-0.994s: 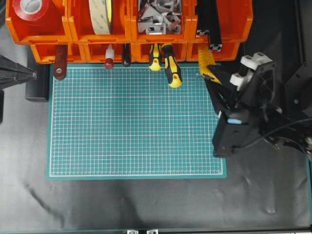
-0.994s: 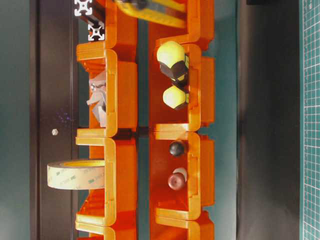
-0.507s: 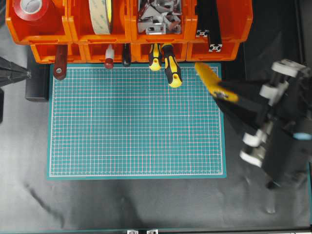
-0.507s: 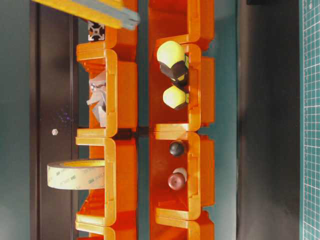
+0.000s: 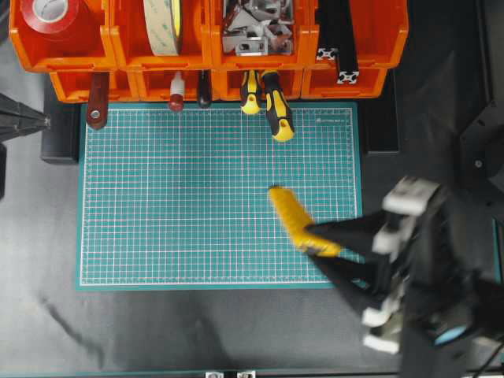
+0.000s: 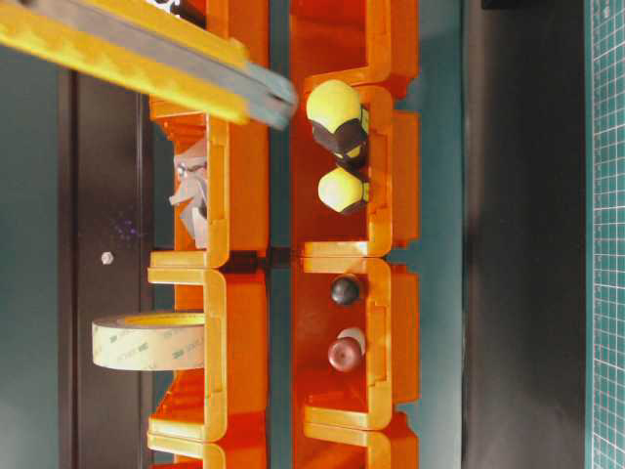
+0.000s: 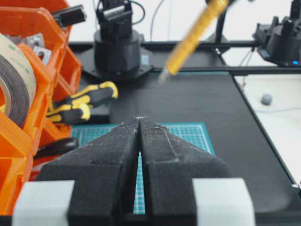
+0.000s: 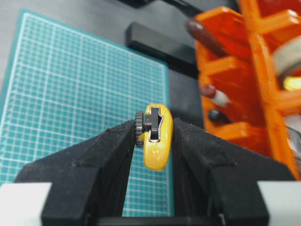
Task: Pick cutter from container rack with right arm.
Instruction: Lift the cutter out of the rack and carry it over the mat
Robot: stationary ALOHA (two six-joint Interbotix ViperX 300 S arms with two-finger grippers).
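The cutter (image 5: 294,220), slim and yellow, hangs tilted above the green mat's (image 5: 181,197) front right part, clear of the orange container rack (image 5: 118,55). My right gripper (image 5: 324,249) is shut on its rear end, with the right arm (image 5: 429,299) at the lower right. In the right wrist view the cutter's yellow end (image 8: 158,151) with its black wheel sits pinched in the right gripper (image 8: 154,129). The cutter (image 6: 146,59) crosses the table-level view's top left, and the cutter (image 7: 193,37) shows high in the left wrist view. My left gripper (image 7: 140,120) is shut on nothing, at the mat's far left (image 5: 46,122).
Two yellow-and-black screwdrivers (image 5: 272,102) and red-handled tools (image 5: 98,98) stick out of the rack's lower bins. The upper bins hold red tape (image 5: 51,16), a tape roll (image 5: 161,27), metal parts (image 5: 252,31) and black extrusions (image 5: 339,39). Black table cloth surrounds the mat.
The right arm has drawn the cutter out of the rack's right lower bin and swung it back over the mat's front right. The left gripper stays put.
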